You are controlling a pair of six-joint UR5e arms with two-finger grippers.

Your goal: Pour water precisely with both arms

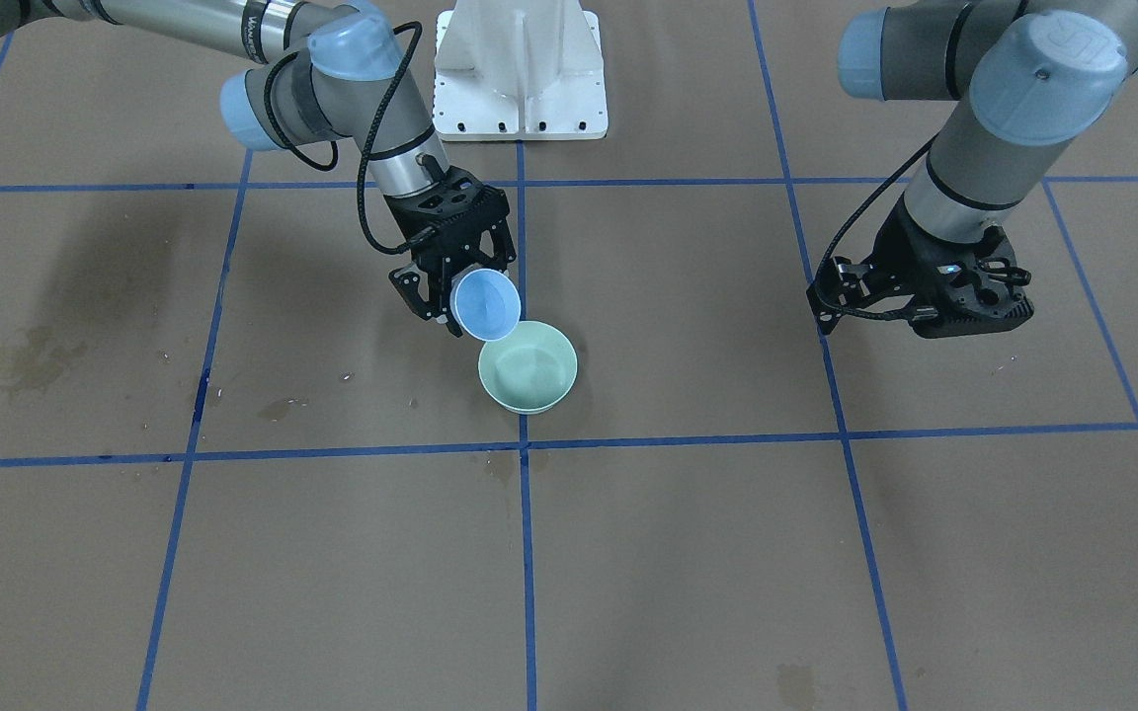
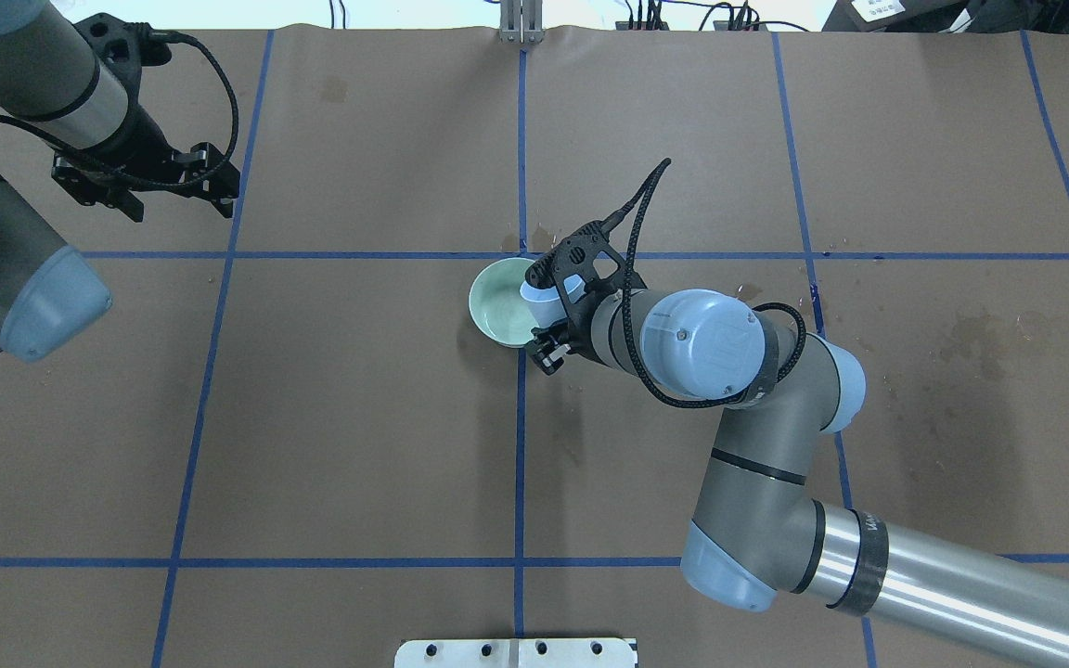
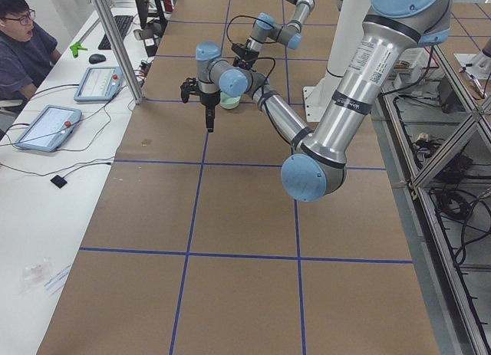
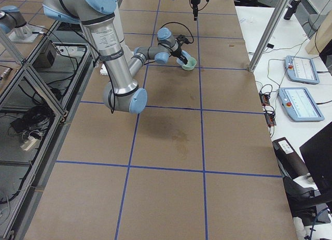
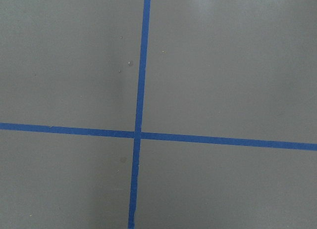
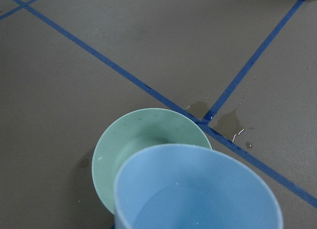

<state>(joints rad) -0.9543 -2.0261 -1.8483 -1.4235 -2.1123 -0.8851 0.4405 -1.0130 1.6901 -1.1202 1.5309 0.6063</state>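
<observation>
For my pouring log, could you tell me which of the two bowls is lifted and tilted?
The blue bowl: the right tool grips it, tipped over the green bowl, which sits upright below.

The bottom edge of the right wrist view cuts off the blue cup [image 6: 198,189], and the blue cup hides the near side of the green bowl [image 6: 124,140]. From overhead, the right gripper [image 2: 546,312] covers part of the blue cup. Seen from across the counter, the left gripper's fingers are in view.
</observation>
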